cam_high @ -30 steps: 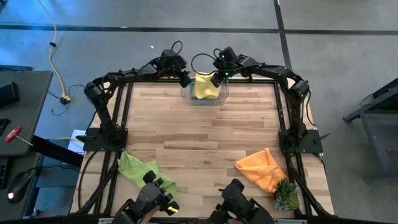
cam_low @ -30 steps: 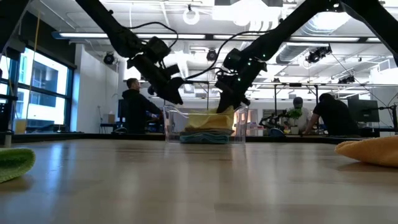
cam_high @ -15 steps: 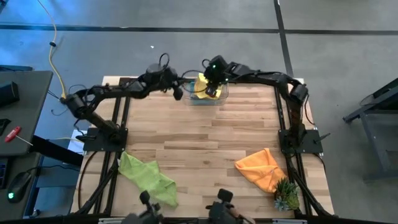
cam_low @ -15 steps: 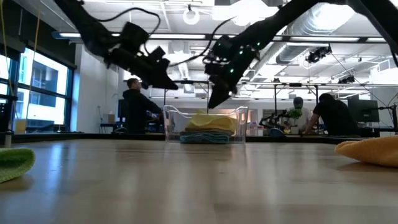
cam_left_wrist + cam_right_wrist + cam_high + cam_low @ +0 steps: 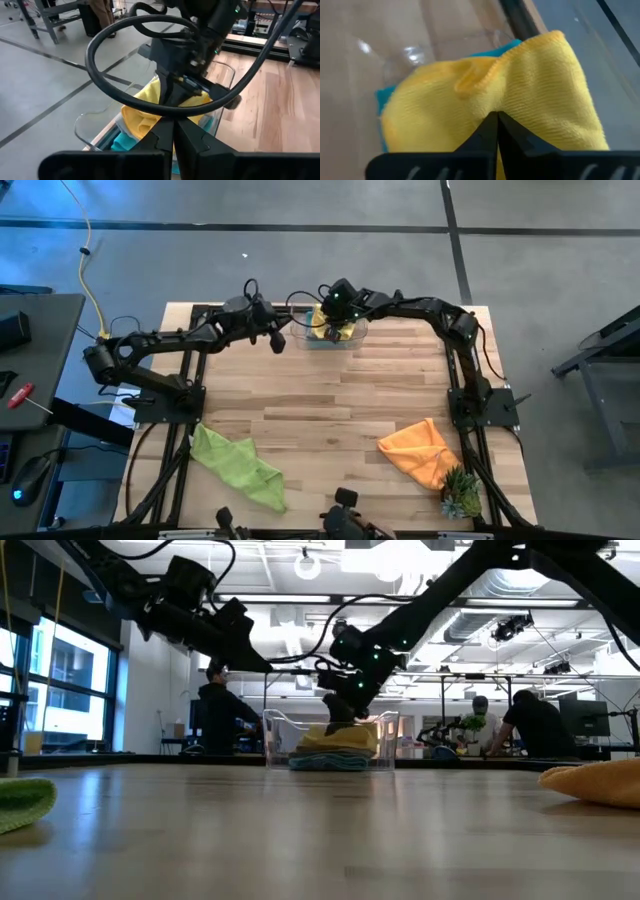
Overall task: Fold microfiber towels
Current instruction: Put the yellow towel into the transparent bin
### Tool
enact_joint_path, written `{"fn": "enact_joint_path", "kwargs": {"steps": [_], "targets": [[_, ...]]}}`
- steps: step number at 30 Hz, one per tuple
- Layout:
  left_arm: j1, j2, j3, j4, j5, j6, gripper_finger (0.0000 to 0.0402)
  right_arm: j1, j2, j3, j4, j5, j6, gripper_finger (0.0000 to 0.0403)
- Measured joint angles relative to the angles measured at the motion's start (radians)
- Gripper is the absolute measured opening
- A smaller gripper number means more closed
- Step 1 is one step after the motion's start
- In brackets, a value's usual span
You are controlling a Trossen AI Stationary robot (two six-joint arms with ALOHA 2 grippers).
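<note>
A clear bin [image 5: 359, 330] at the table's far edge holds a yellow towel [image 5: 535, 90] lying on a teal one [image 5: 120, 145]. My right gripper [image 5: 496, 117] is shut and reaches down into the bin [image 5: 385, 740], its tips on the yellow towel [image 5: 137, 112]. My left gripper [image 5: 174, 135] is shut on nothing and hangs in the air just left of the bin [image 5: 279, 342]. A lime green towel [image 5: 235, 465] lies crumpled at the near left. An orange towel [image 5: 420, 450] lies crumpled at the near right. My right gripper rests its shut fingertips [image 5: 492, 125] on the upper layer of the yellow towel [image 5: 485, 107], near the middle of its top. It comes from above, slanting down from the table's right. I see no cloth drawn up between the fingers. The towel lies in the bin on the teal one.
A small green spiky plant [image 5: 460, 495] stands at the near right corner, beside the orange towel. Bare wood lies between the bin and the two crumpled towels. People [image 5: 530, 725] work at benches in the room behind the table.
My left gripper has drawn back from the bin toward the table's near edge and has shut. My right gripper has gone from the bin's right side toward its middle, has sunk into it and has shut onto the yellow towel's top.
</note>
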Motion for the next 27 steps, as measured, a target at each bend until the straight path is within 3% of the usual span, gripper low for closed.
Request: {"fn": "enact_joint_path", "kwargs": {"steps": [6,11,13,16,19,27], "targets": [[-0.001,0.0,0.0,-0.003,0.008,0.007,0.0001,-0.004,0.001,0.107,-0.096,0.058,-0.018,0.001],[-0.031,0.036,0.007,-0.009,0.054,0.055,0.0,-0.015,0.0,0.268,-0.309,0.061,-0.092,0.001],[-0.038,0.066,0.025,-0.009,0.064,0.056,0.0,-0.017,0.0,0.334,-0.409,0.045,-0.11,0.001],[-0.037,0.134,0.059,-0.01,0.053,0.067,0.0,-0.037,-0.001,0.391,-0.539,-0.065,-0.135,0.0008],[-0.017,0.202,0.114,-0.02,0.064,0.085,0.0,-0.054,-0.003,0.358,-0.579,-0.195,-0.134,0.0002],[0.019,0.413,0.372,-0.171,0.062,0.199,0.0,-0.059,-0.004,0.088,-0.34,-0.23,-0.07,0.0]]}}
